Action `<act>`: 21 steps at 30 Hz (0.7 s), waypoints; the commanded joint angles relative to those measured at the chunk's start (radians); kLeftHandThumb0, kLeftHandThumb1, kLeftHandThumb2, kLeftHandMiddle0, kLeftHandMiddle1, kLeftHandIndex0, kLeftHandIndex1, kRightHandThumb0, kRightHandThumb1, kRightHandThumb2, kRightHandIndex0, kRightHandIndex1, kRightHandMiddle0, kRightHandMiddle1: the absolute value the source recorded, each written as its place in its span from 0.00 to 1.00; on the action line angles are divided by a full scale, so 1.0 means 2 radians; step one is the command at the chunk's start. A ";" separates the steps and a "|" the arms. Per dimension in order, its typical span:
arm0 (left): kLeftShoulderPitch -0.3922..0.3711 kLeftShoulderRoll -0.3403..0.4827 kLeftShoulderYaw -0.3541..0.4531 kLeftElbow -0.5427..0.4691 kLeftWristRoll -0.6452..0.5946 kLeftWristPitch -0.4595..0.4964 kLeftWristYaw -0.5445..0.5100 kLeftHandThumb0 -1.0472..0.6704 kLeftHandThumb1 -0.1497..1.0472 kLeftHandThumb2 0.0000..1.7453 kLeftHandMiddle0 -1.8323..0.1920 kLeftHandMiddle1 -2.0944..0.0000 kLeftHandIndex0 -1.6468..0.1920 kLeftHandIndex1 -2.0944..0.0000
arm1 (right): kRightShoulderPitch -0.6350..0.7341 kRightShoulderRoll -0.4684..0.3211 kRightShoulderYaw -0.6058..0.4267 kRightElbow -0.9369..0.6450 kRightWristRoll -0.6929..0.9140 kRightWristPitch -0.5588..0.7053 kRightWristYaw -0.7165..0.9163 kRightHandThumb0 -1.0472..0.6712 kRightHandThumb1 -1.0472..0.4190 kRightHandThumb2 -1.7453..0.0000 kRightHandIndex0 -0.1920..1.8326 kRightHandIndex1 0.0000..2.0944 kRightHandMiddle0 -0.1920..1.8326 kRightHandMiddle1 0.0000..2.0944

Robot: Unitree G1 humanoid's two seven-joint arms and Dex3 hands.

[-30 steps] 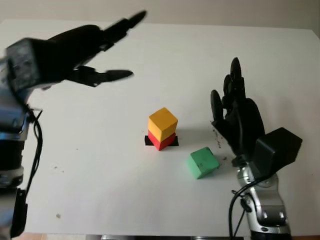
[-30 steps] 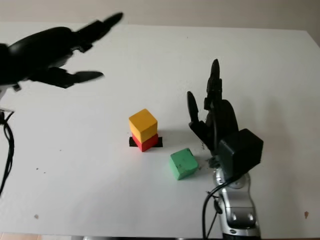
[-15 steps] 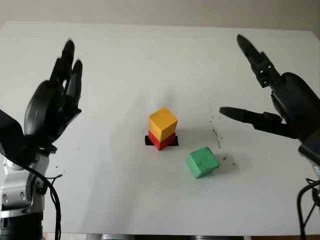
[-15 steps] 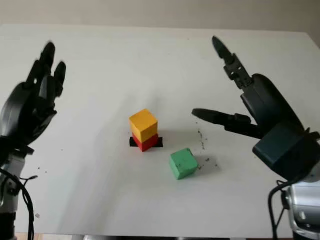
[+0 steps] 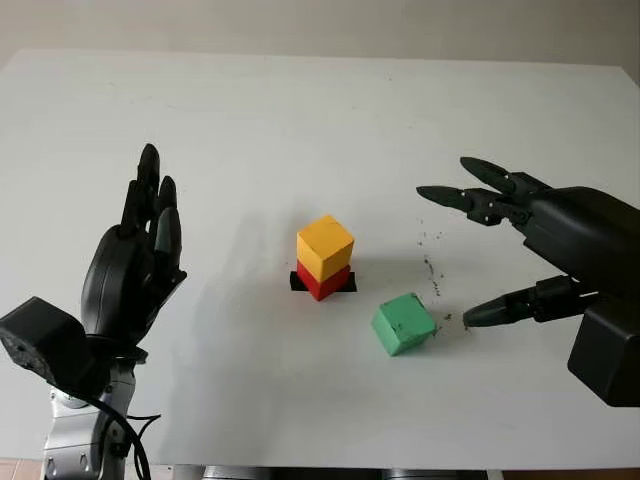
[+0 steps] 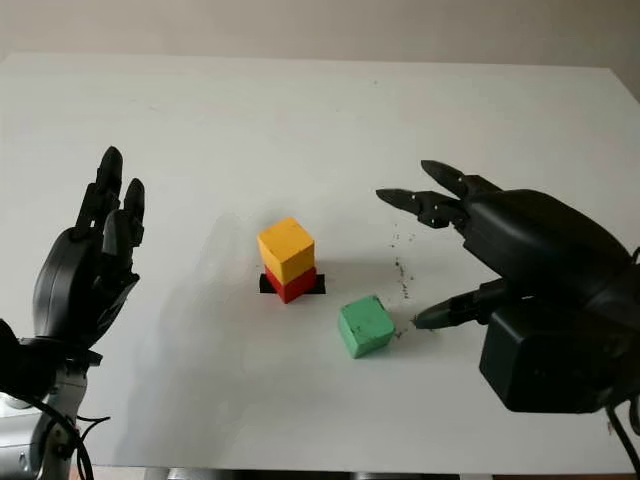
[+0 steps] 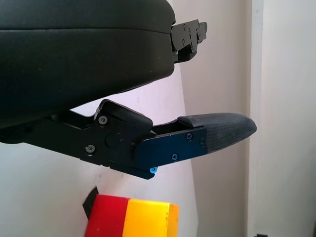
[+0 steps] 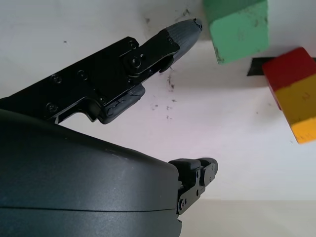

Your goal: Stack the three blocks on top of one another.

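The left hand [image 5: 135,265] is held about level above the table [image 5: 250,110], open and holding nothing, palm turned toward the middle. To its right, well apart from it, stands a two-high stack: the yellow block [image 5: 325,247] sits on the red block [image 5: 322,282], which rests on a small black mark [image 5: 298,282] on the table. The yellow block looks turned a little against the red one beneath, so the top face is not squarely lined up.

Further right, the green block [image 5: 404,324] lies on the table, just beside the stack and nearer the robot, not touching it. The right hand [image 5: 530,240] hovers to the right of this block, open and holding nothing; its thumb tip [image 5: 478,316] is close to the block's right side but seems not to touch, and its other fingers [image 5: 470,195] reach out above the table beyond the block.

The step left is to pick up the green block and set it on the yellow one. The risks, as I judge them: the thumb may nudge the green block sideways into the stack as the hand closes; a grip on a corner may let it twist or slip; and a landing off centre on the slightly turned yellow block could topple all three.
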 commanded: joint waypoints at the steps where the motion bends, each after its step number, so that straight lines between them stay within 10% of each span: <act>1: 0.009 -0.006 -0.005 -0.014 -0.001 -0.006 0.004 0.11 1.00 0.35 1.00 1.00 1.00 1.00 | 0.004 -0.006 0.008 -0.009 -0.006 -0.002 0.005 0.25 0.20 0.97 0.08 0.03 0.24 0.03; 21: 0.005 -0.008 -0.018 -0.023 0.008 0.009 0.021 0.12 1.00 0.34 1.00 1.00 1.00 1.00 | 0.013 0.040 0.082 0.028 -0.035 -0.059 -0.024 0.25 0.19 0.97 0.08 0.03 0.28 0.04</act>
